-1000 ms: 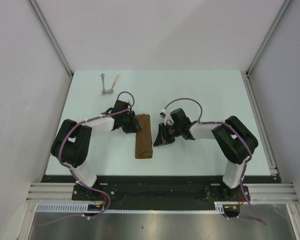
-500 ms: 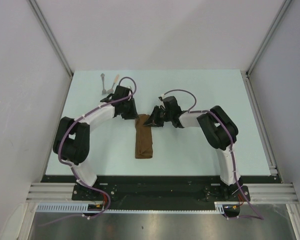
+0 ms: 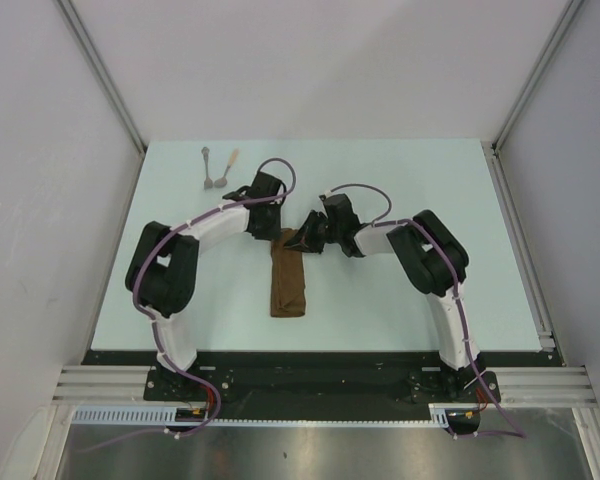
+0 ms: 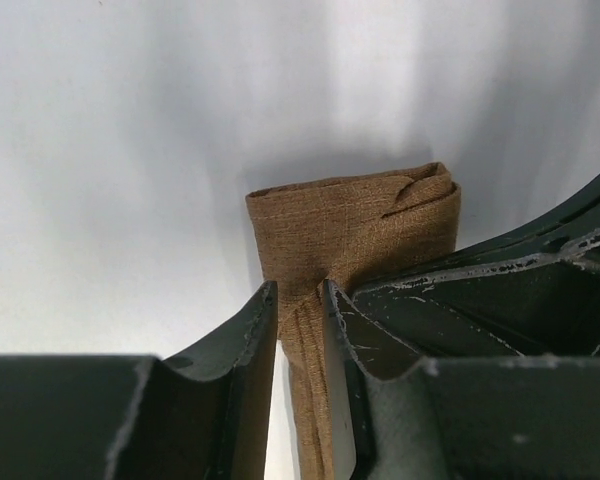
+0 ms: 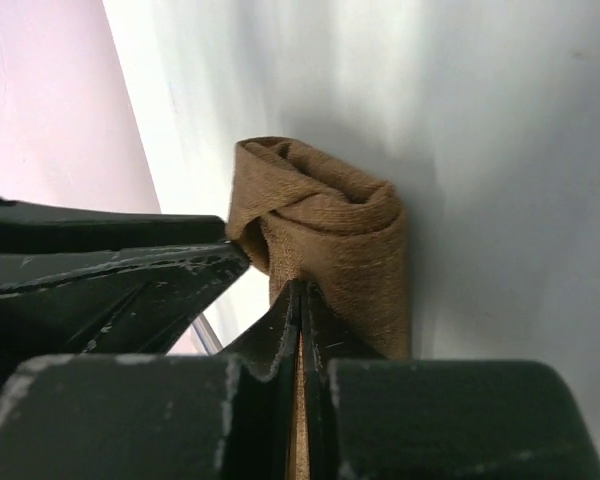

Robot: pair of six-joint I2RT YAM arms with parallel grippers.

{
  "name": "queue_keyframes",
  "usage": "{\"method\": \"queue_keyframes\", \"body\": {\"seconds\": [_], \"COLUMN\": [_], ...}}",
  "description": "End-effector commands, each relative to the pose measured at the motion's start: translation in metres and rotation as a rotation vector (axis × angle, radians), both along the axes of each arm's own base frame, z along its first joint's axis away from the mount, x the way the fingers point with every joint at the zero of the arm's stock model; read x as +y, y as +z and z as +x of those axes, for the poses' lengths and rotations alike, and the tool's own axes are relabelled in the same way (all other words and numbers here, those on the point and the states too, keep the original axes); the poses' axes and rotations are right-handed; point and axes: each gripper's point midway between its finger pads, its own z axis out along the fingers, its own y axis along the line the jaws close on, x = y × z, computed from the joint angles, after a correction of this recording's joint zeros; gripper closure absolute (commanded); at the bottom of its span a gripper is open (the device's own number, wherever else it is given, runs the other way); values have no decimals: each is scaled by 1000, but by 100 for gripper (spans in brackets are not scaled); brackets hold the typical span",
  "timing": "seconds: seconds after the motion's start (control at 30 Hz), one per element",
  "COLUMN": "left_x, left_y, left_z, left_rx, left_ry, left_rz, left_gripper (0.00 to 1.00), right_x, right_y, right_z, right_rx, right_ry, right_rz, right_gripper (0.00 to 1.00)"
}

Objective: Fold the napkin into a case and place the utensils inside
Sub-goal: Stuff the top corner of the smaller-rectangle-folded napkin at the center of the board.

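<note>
Top external view, guys: napkin case (image 3: pixel 288 285) lies long-axis near-to-far, left gripper (image 4: pixel 300 300) closing on a fold at its far end, right gripper (image 5: pixel 300 295) clamped flat on cloth right beside, utensils (image 3: pixel 217 170) out past its far-left corner, nearer the left gripper.

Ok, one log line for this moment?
left gripper: closing on folded napkin at far end | right gripper: shut on same end | utensils: lying far-left, not inside

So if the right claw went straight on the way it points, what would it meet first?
The napkin: the right claw is shut on a fold of it, with the bunched end directly ahead. Beyond that only bare table shows, though depth is unclear.
</note>
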Motion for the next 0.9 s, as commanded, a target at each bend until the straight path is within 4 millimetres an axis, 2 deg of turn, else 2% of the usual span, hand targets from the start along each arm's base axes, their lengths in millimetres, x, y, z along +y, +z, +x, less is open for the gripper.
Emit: {"method": "queue_keyframes", "body": {"seconds": [0.0, 0.2, 0.23, 0.43, 0.53, 0.57, 0.77, 0.8, 0.87], "left_x": [3, 1, 0, -30, -42, -45, -33, -30, -23], "left_y": [11, 9, 8, 16, 15, 8, -27, -28, -27], "left_z": [13, 15, 15, 8, 0, -3, -7, -5, -1], "left_rx": [-59, -62, -57, -69, -45, -24, 69, 68, 64], "left_ry": [-1, -3, -6, -80, -91, -98, -41, -29, -6], "left_rz": [70, 83, 80, 22, -38, -51, -9, -5, 4], "left_gripper": [73, 80, 84, 100, 100, 100, 100, 100, 99], "right_x": [7, 10, 10, 14, 15, 15, 16, 13, 10], "right_y": [7, -3, -6, -10, -12, -13, -14, -6, -2], "right_z": [13, 15, 15, 16, 19, 21, 20, 20, 15], "right_rx": [-14, 10, 16, 29, 38, 41, 36, 23, -12], "right_ry": [-35, -45, -49, -55, -68, -71, -67, -66, -37], "right_rz": [41, 40, 39, 44, 46, 48, 46, 40, 20], "right_gripper": [99, 100, 100, 100, 100, 100, 100, 100, 100]}}
